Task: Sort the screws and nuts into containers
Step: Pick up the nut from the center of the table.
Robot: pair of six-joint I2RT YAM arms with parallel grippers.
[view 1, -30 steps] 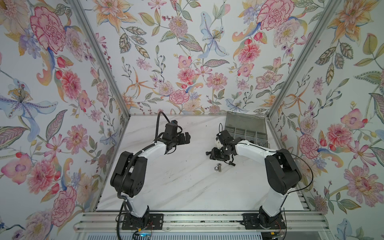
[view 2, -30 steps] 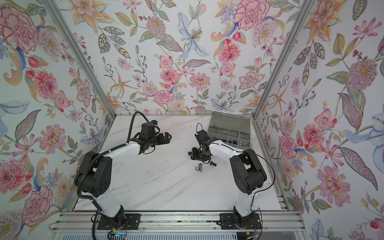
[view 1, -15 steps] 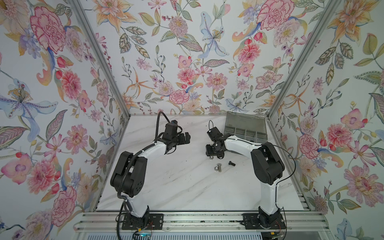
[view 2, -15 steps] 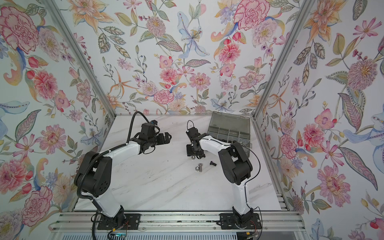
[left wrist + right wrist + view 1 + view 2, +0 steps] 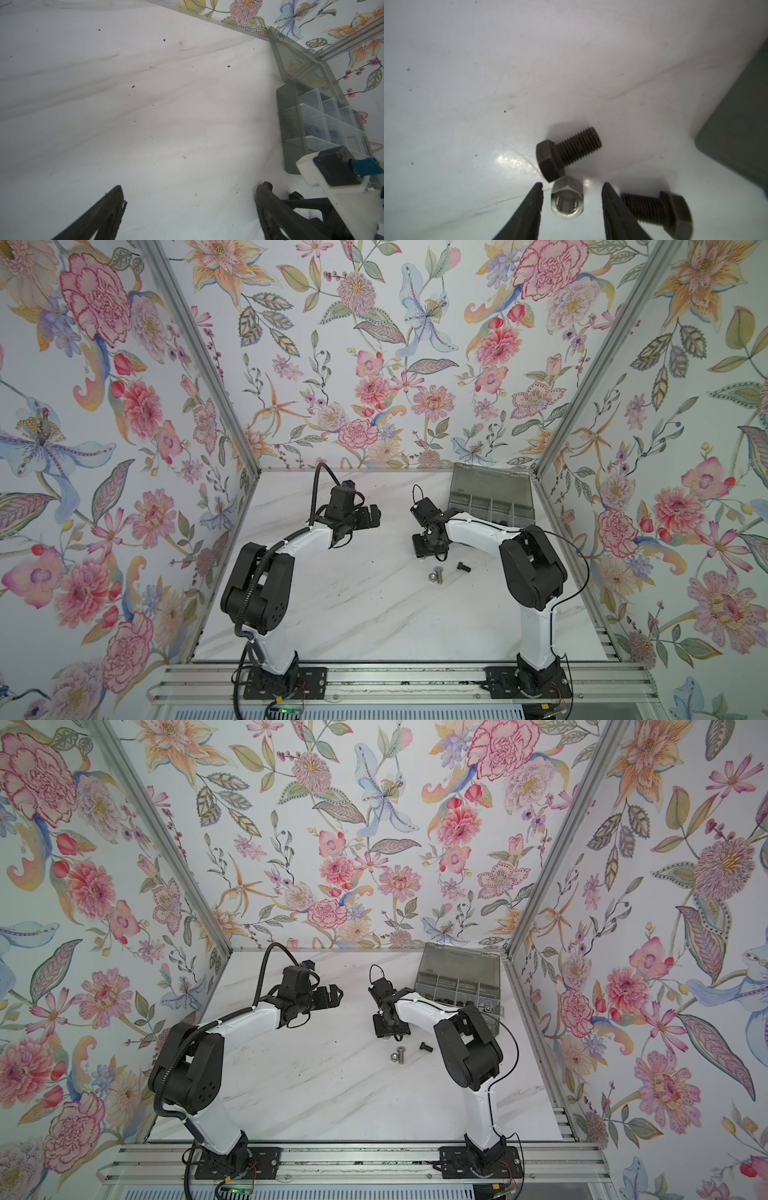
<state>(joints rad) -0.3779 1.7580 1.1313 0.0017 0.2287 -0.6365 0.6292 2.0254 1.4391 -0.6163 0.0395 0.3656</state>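
Starting from the near edge of the white marble-patterned table (image 5: 353, 614), which is smooth and glossy but peppered with dark specks, I first meet three loose pieces right of the middle. Two are small shiny silver pieces (image 5: 435, 574), a nut and a screw. Just beside them, toward the right edge, lies a short black hex-head screw (image 5: 464, 567).

Just beyond them my right gripper (image 5: 573, 184) points down at the table. Its wrist view shows the tapered matte black fingers (image 5: 529, 214) partly spread, straddling a shiny silver hexagonal nut (image 5: 566, 200) whose threaded bore faces the camera. I see a gap on each side, so neither finger touches it. A dull black threaded screw (image 5: 566, 153) lies past the fingertips with its hex head against the nut. Another black screw (image 5: 658, 212) lies just outside one finger.

Across the table's middle, my left gripper (image 5: 374, 517) hangs with its fingers (image 5: 116, 199) spread wide.

In the far right corner stands the grey translucent plastic organizer box (image 5: 490, 485), lid up, with clear walls dividing its compartments (image 5: 332, 124). Dark parts (image 5: 446, 999) lie in some.
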